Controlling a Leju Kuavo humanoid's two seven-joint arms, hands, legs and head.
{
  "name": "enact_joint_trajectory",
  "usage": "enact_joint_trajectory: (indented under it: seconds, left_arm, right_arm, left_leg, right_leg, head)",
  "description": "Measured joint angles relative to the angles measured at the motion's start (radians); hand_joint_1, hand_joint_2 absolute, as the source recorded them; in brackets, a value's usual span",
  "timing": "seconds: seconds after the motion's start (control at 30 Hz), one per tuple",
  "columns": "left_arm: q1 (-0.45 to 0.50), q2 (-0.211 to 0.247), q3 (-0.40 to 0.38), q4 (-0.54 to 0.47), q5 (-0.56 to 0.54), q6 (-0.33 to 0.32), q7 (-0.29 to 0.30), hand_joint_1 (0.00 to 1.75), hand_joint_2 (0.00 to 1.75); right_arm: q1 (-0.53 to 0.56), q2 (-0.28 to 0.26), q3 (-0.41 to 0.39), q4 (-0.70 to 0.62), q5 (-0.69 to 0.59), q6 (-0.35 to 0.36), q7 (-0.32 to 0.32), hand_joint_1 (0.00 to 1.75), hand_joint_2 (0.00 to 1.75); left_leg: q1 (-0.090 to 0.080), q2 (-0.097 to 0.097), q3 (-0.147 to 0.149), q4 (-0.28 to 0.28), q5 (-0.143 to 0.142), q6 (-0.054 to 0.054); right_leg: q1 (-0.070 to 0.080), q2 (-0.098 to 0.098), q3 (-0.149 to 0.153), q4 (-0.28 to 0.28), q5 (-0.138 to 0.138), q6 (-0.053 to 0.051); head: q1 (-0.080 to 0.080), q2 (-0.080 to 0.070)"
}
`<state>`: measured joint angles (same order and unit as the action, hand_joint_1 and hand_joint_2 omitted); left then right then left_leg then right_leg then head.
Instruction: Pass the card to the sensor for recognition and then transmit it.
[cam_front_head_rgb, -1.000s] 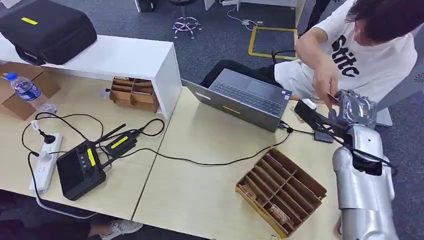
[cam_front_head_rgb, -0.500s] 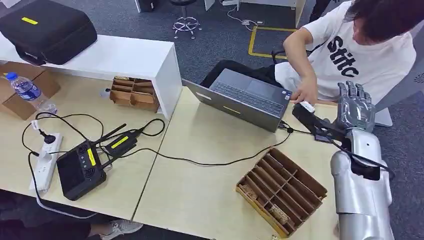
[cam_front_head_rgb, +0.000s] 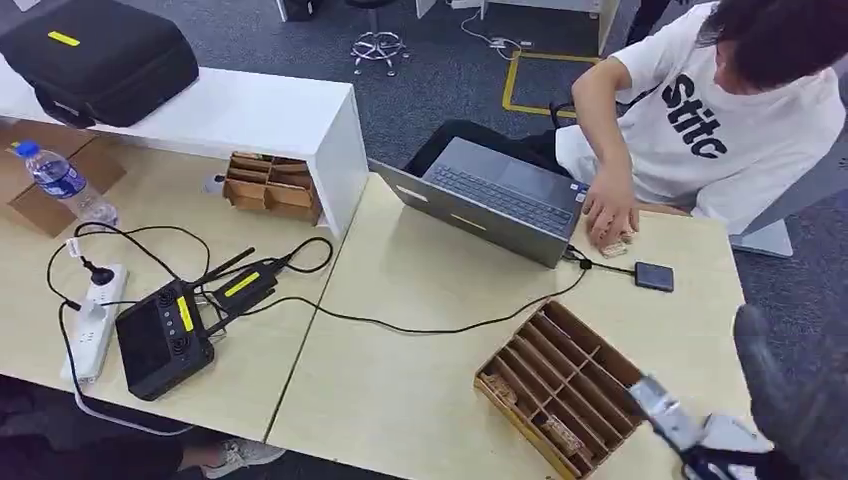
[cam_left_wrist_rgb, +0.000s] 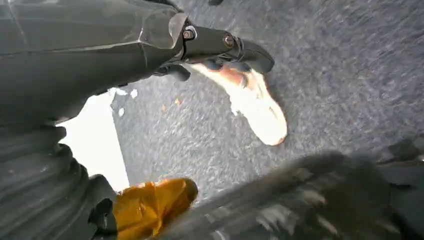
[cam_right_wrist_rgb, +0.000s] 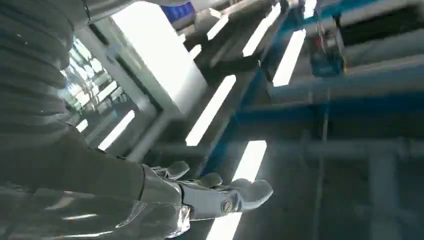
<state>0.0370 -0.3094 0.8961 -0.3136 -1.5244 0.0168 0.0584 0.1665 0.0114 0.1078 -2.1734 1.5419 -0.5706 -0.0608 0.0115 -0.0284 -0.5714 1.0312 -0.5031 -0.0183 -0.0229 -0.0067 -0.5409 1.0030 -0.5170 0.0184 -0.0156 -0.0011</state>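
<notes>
Now, right hand: you are seeing its fingers reaching out straight and apart, holding nothing
Left hand: hanging over the floor; you cannot tell its finger spread
Card: seemingly lying under the person's hand beside the laptop, well apart from both robot hands
Sensor: sitting on the table near that hand
</notes>
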Motion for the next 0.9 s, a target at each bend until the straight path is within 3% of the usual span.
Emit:
enact_joint_trajectory:
  seconds: [0.13, 0.33, 0.47, 0.57, 0.77, 0.9]
  left_arm:
    - [0.002, -0.002, 0.021, 0.000, 0.001, 0.007, 0.003, 0.00, 1.75]
    - [0.005, -0.003, 0.043, 0.000, 0.008, 0.027, -0.005, 0.00, 1.75]
    - [0.005, -0.003, 0.045, 0.000, 0.014, 0.031, -0.008, 0.00, 1.75]
    - [0.006, -0.003, 0.047, 0.000, 0.015, 0.031, -0.008, 0.00, 1.75]
    - [0.006, -0.003, 0.048, 0.000, 0.013, 0.027, -0.013, 0.00, 1.75]
    - [0.006, -0.003, 0.048, -0.001, 0.006, 0.025, -0.018, 0.00, 1.75]
  right_arm:
    - [0.127, -0.017, 0.056, -0.122, 0.009, 0.003, 0.058, 0.00, 1.75]
    - [0.236, -0.019, 0.154, -0.189, -0.110, -0.003, -0.013, 0.00, 1.75]
    - [0.264, -0.019, 0.208, -0.207, -0.189, 0.082, -0.041, 0.00, 1.75]
    - [0.271, -0.019, 0.228, -0.207, -0.203, 0.097, -0.045, 0.00, 1.75]
    - [0.272, -0.018, 0.233, -0.200, -0.256, 0.159, -0.078, 0.00, 1.75]
    - [0.263, -0.006, 0.229, -0.162, -0.239, 0.214, -0.062, 0.00, 1.75]
  left_leg:
    - [0.000, 0.009, 0.004, 0.000, -0.002, -0.002]
    - [0.000, 0.009, 0.006, 0.000, -0.002, -0.002]
    - [0.000, 0.010, 0.007, 0.000, -0.002, -0.002]
    - [0.000, 0.010, 0.007, 0.000, -0.002, -0.002]
    - [0.000, 0.010, 0.007, 0.000, -0.002, -0.002]
    - [0.000, 0.010, 0.007, 0.000, -0.002, -0.002]
  right_leg:
    - [0.000, 0.008, 0.000, 0.000, -0.001, 0.000]
    - [0.000, 0.008, 0.002, 0.000, -0.001, 0.000]
    - [0.000, 0.009, 0.003, 0.000, 0.000, 0.000]
    - [0.000, 0.009, 0.003, 0.000, 0.000, 0.000]
    - [0.000, 0.009, 0.003, 0.000, -0.001, 0.000]
    - [0.000, 0.009, 0.003, 0.000, -0.001, 0.000]
  head:
    - [0.002, 0.000]
    - [0.002, 0.000]
    - [0.002, 0.000]
    - [0.002, 0.000]
    - [0.002, 0.000]
    - [0.002, 0.000]
